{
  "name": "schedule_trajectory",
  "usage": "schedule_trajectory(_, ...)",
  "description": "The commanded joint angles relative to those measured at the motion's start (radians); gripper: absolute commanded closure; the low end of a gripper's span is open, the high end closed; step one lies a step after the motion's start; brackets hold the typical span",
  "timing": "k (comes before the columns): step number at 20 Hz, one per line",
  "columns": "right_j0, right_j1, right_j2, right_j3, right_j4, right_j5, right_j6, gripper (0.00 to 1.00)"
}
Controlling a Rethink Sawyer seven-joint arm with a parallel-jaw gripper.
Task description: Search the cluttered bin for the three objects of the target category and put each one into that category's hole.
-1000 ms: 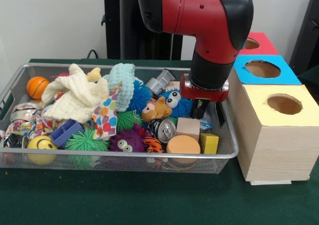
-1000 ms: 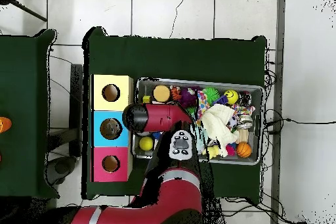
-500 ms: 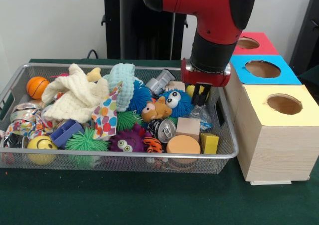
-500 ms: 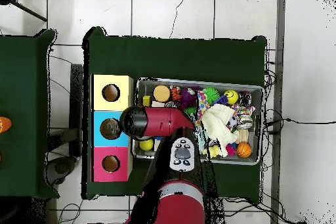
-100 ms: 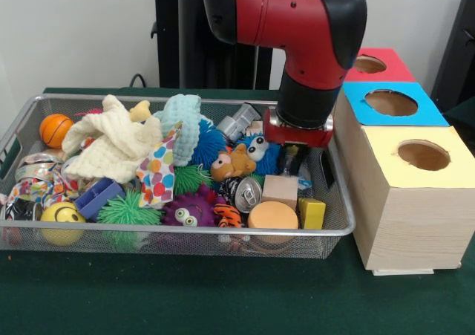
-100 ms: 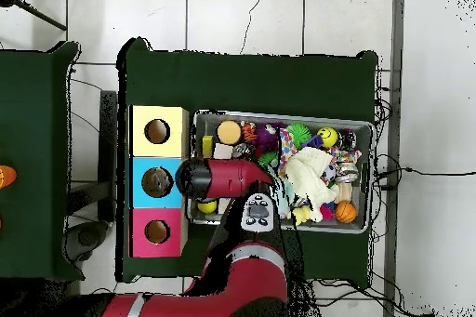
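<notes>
From the front view you see the gripper (image 5: 295, 159) down inside the wire bin (image 5: 338, 227), at its end nearest the boxes. Its dark tips sit between the blue fuzzy toy with googly eyes (image 5: 260, 153) and the bin's end wall, just above the plain wooden block (image 5: 280, 189). You cannot tell whether the gripper is released or clenched (the wrist flange hides the tips' upper part), nor whether it holds anything. Near it lie a crushed can (image 5: 243, 192), a round tan disc (image 5: 272, 216) and a yellow block (image 5: 312, 212), all packed against the bin's front corner. The target category is not marked on anything, so which of these are the task's objects cannot be told. Beside the bin stands the row of three boxes: yellow (image 5: 410, 194) nearest the camera, blue (image 5: 393, 103) in the middle, red (image 5: 375, 64) farthest, each with an open round hole on top. The yellow box almost touches the bin's end wall, leaving little room there.

From the overhead view you get what the front hides: the arm (image 6: 223, 176) lies across the bin's box-side end, covering the gripper entirely. You also see the bin's whole outline, with the orange ball (image 6: 345, 211) in the corner far from the boxes. The green worktop (image 6: 251, 81) is open on the side away from the robot's base.
</notes>
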Motion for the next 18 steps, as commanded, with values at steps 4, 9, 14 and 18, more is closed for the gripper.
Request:
schedule_trajectory(4, -0.010, 0.101, 0.006, 0.007, -0.071, -0.102, 0.105, 0.00)
schedule_trajectory(9, -0.016, 0.094, 0.012, 0.025, -0.039, -0.071, 0.129, 0.00)
schedule_trajectory(14, -0.031, 0.113, 0.031, 0.024, -0.019, -0.064, 0.136, 0.00)
schedule_trajectory(18, -0.051, 0.145, 0.060, 0.013, -0.009, -0.071, 0.128, 0.00)
